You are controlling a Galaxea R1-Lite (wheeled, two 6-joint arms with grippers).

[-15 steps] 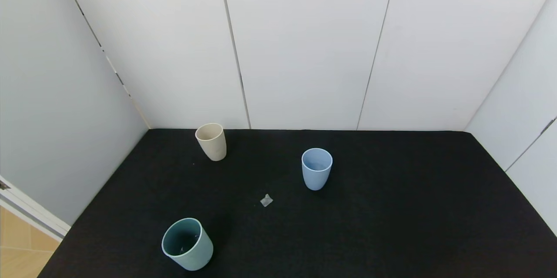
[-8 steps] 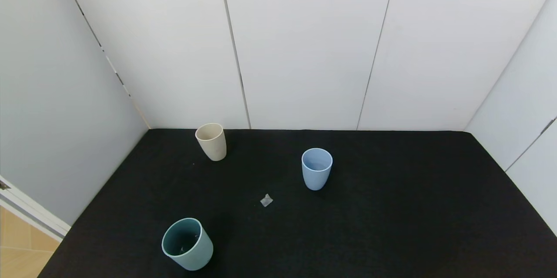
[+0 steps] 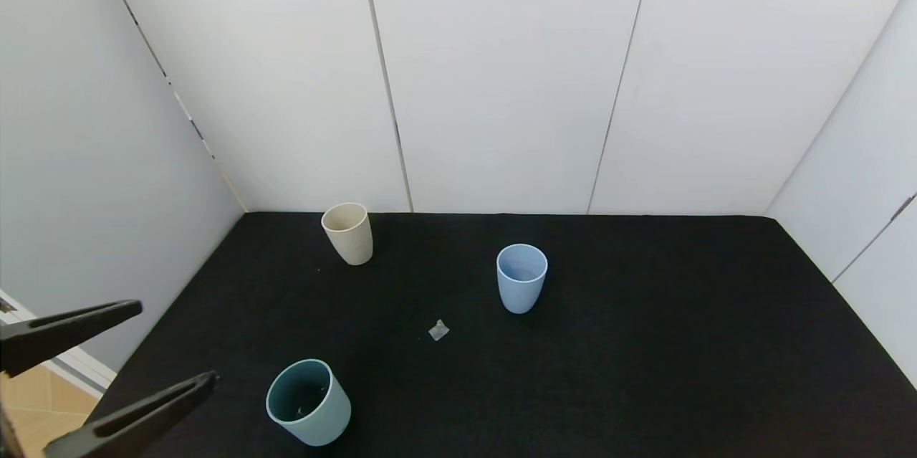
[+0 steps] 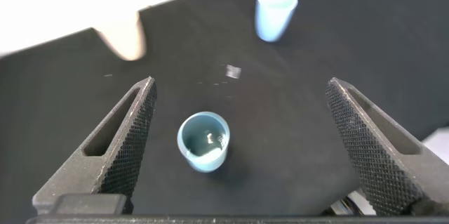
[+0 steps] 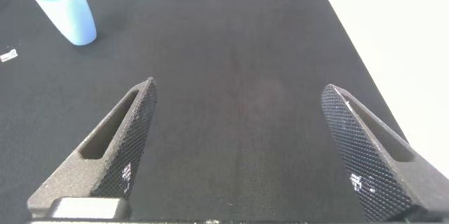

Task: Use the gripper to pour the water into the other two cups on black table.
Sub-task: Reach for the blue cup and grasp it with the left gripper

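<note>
Three cups stand upright on the black table (image 3: pixel 645 343). The slim beige cup (image 3: pixel 348 232) is at the far left, the pale teal cup (image 3: pixel 308 401) at the near left, and a light blue cup (image 3: pixel 521 277) in the middle. My left gripper (image 3: pixel 177 341) is open and empty at the lower left, just left of the teal cup. In the left wrist view the gripper (image 4: pixel 240 82) frames the teal cup (image 4: pixel 204 141), which has a small glint inside. My right gripper (image 5: pixel 238 86) is open and empty over bare table. I cannot make out the water.
A small clear scrap (image 3: pixel 438 330) lies on the table between the teal and light blue cups. White wall panels close in the back and both sides. The table's left edge (image 3: pixel 107 401) drops to a wooden floor.
My left gripper has come into the head view from the lower left, jaws open. The cups and the scrap have not moved.
</note>
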